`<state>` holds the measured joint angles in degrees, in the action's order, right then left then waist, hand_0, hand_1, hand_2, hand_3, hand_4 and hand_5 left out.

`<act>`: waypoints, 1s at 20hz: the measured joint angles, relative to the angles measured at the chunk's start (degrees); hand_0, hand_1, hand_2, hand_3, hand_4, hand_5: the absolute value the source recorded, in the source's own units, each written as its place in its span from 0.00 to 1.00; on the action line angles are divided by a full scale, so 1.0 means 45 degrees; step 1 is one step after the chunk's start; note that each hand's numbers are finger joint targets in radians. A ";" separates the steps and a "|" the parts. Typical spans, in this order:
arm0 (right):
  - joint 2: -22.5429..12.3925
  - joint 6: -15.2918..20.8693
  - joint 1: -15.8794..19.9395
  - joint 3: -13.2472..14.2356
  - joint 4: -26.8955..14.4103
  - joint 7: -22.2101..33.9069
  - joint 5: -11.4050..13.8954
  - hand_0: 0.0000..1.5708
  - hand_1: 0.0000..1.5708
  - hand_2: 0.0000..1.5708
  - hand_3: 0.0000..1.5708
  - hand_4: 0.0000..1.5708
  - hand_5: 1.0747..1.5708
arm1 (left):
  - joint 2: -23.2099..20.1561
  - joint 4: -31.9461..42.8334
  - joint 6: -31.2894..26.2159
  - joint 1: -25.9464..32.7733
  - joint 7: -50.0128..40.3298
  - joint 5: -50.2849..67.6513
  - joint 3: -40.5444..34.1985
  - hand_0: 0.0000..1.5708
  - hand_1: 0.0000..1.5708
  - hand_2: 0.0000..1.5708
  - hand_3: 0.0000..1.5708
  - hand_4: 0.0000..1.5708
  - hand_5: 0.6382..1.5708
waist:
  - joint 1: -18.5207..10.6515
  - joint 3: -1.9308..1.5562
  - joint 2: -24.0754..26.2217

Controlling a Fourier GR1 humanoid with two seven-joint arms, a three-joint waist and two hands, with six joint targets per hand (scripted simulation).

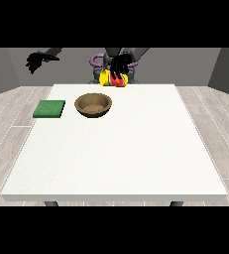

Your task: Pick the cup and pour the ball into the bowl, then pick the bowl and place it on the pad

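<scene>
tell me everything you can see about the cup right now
The cup is yellow with red markings on the side that faces the camera. It is off the table, held up near the far edge in front of the robot's body, above and behind the brown bowl. It looks tipped onto its side rather than upright. The black hand at the view's right is wrapped over its top and hides part of it. Its opening and any ball inside cannot be made out.

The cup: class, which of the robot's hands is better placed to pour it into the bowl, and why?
The left hand: its fingers are already curled round the cup, lifted just behind the bowl. The other hand hangs far off, beyond the pad.
</scene>
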<state>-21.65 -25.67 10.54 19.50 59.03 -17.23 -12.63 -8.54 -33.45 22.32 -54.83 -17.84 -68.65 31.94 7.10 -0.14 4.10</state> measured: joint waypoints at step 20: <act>-0.0036 0.0144 0.0496 0.0071 -0.0537 0.0829 -0.0244 0.00 0.00 0.00 0.00 0.00 0.99 | 0.1006 0.0180 -0.3140 -0.1007 -0.0381 -0.4028 0.2117 0.83 0.83 1.00 1.00 1.00 0.46 | -0.0537 0.0063 0.0229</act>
<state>-21.81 -25.02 12.77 19.82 56.62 -13.50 -13.73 -4.01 -32.64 8.19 -59.36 -19.55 -86.77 41.46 4.68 0.14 5.13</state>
